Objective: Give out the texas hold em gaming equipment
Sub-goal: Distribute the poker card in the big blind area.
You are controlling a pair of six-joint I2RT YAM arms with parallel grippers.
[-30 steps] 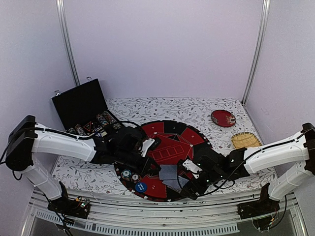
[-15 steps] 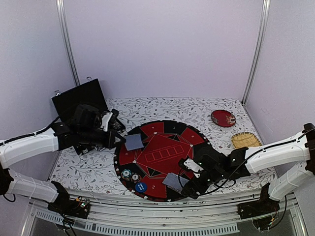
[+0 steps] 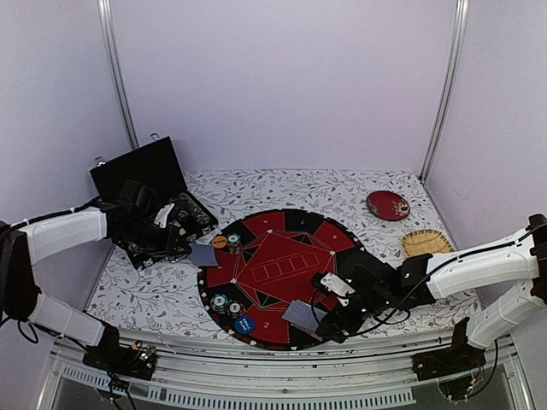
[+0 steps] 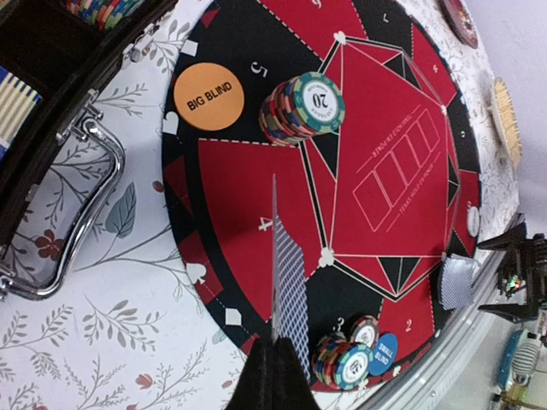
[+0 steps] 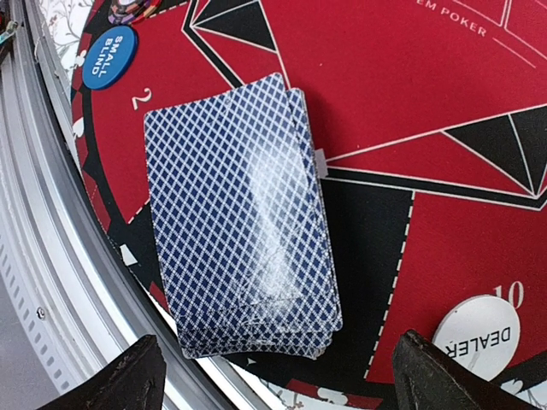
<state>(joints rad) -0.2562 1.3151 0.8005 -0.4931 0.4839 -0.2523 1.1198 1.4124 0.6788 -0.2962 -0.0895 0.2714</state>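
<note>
Left gripper (image 4: 273, 363), clamped shut, pinches one short end of a blue-backed playing card (image 4: 289, 290) over the left edge of the round poker mat (image 3: 291, 224), long axis pointing straight out from the fingers. Right gripper (image 5: 278, 380) hangs wide apart and empty over a face-down card stack (image 5: 239, 213) at the mat's near rim, long axis running roughly along it.

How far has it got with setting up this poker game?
Done: chip stacks beside the Big Blind disc and the Small Blind disc; Dealer button down. In hand: left fingers pinch one card; right fingers stand open over the deck. Left: dealing the cards out.
</note>
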